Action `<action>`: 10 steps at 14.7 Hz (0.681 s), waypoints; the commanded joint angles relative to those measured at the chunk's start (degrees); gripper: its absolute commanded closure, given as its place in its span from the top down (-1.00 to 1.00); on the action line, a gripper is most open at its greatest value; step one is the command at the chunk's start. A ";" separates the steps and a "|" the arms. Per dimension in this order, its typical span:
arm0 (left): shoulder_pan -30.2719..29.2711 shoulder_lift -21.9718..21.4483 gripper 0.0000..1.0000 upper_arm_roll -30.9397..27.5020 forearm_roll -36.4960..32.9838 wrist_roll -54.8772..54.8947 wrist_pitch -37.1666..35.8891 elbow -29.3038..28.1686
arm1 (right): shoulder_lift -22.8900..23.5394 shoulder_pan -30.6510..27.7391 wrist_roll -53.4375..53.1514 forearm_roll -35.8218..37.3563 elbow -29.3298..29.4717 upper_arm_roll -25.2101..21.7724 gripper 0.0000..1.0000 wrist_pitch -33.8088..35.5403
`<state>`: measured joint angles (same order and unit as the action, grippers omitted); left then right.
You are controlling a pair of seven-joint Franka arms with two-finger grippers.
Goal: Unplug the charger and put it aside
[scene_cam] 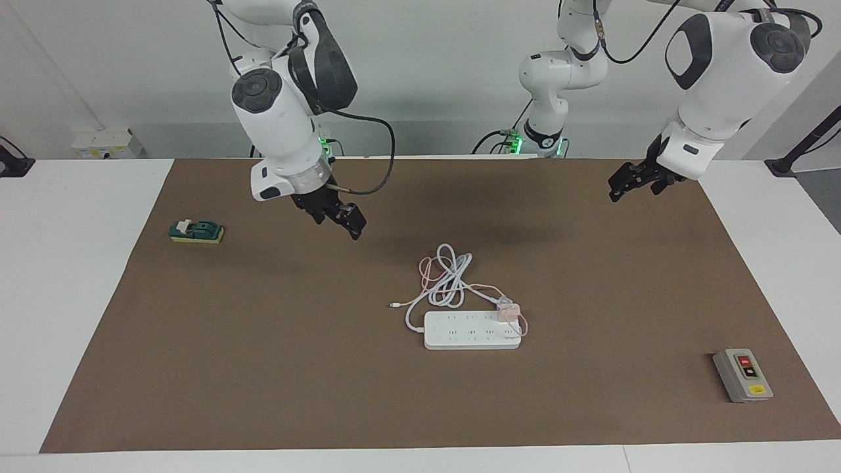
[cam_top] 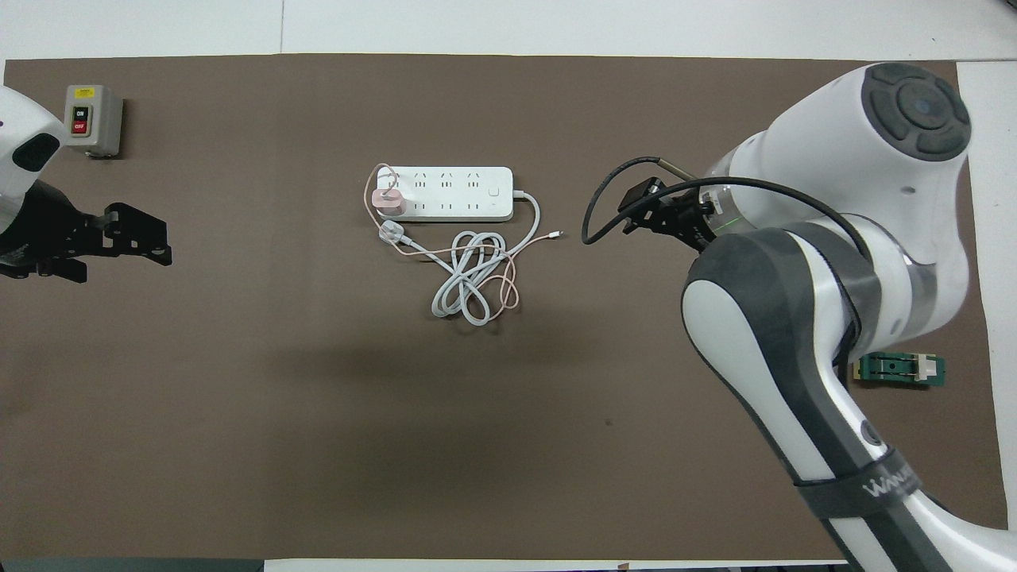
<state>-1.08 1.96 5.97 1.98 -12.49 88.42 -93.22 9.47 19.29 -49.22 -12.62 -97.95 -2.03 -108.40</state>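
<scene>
The charger sits plugged into the power strip's end toward my left arm, mid-counter, about midway between my open left claw and right claw (its fingers unreadable).

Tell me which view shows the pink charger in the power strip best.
The overhead view: the charger shows clearly, plugged into the power strip at its end toward the left arm. The facing view shows the charger smaller, mixed with its cable.
</scene>
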 commanded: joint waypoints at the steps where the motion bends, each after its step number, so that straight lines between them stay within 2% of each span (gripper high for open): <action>1: -0.24 -0.99 1.00 0.00 0.13 -5.50 2.36 -1.69 | 2.39 1.45 -7.54 -4.60 0.21 -0.26 1.00 -4.34; 3: 0.46 0.58 1.00 0.00 0.13 -13.39 2.98 -1.36 | 3.27 2.16 -9.49 -5.23 0.21 -0.26 1.00 -5.94; 6: 3.96 6.37 1.00 0.00 -0.48 -29.65 6.23 0.05 | 3.45 2.60 -9.67 -5.23 0.21 -0.26 1.00 -6.21; 10: 5.82 15.43 1.00 0.00 -0.93 -48.90 6.94 7.77 | 3.45 2.69 -9.93 -5.31 0.21 -0.26 1.00 -6.47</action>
<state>3.82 11.90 6.57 1.61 -52.92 95.90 -91.74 12.96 21.77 -58.19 -16.76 -97.79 -2.06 -113.91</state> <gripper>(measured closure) 0.000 0.000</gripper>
